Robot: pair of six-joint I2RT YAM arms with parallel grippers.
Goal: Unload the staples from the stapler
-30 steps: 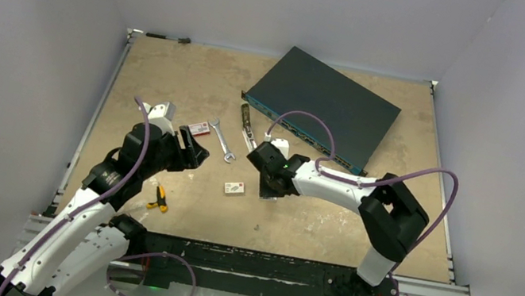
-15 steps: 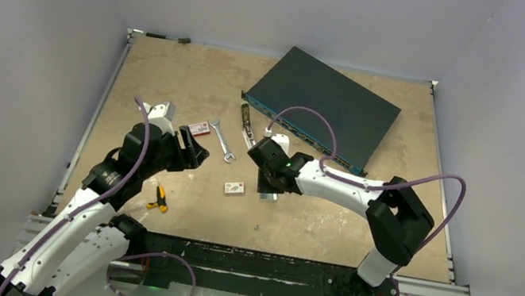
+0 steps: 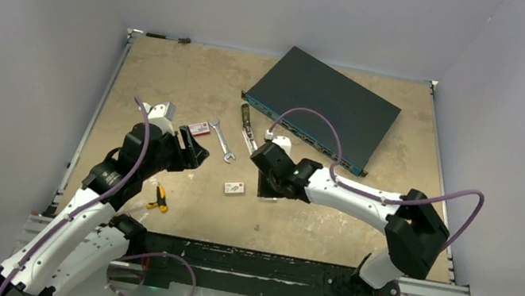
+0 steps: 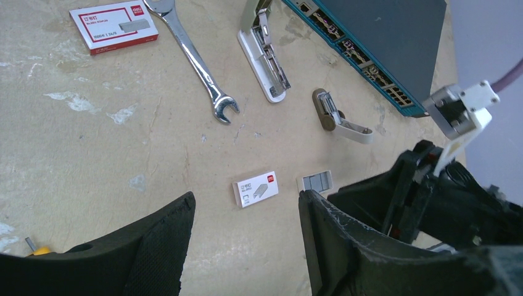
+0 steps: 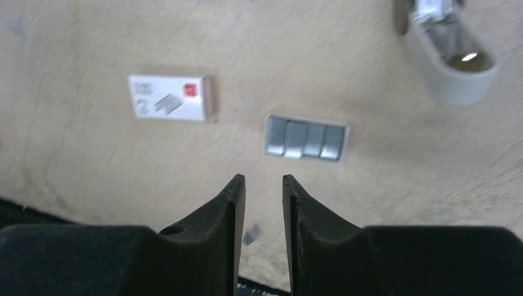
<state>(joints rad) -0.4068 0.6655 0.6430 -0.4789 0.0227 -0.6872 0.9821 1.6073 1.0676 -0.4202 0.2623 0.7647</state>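
Starting with the biggest item, the network switch [image 3: 323,106] sits at the far right corner of the counter, clear of your work. Your right gripper [image 5: 262,182] hangs low over the middle of the counter, a bit toward the near edge. Its jaws are only a narrow slit apart, with nothing between them. Your left gripper [image 4: 245,213] waits on the left-edge side, spread wide and empty.

Now the stapler [image 4: 265,58]: it lies swung open just off the switch's near-left corner, silvery channel facing up. The wrench [image 4: 194,58] lies beside it toward the left edge. You can't tell from here whether anything is left in that channel. A stubby grey piece [image 4: 336,114] lies between the stapler and your right gripper.

Smaller yet, the small white box [image 5: 171,97] sits near the counter's middle. Just beside it are the staples [image 5: 306,137], a little grey block of strips flat on the counter just beyond your right fingertips, well apart from the stapler.

So the unloading looks close to finished. Next you need a look into the channel. If a strip remains, bring the right jaws back in line with it, and have the left gripper steady the base.
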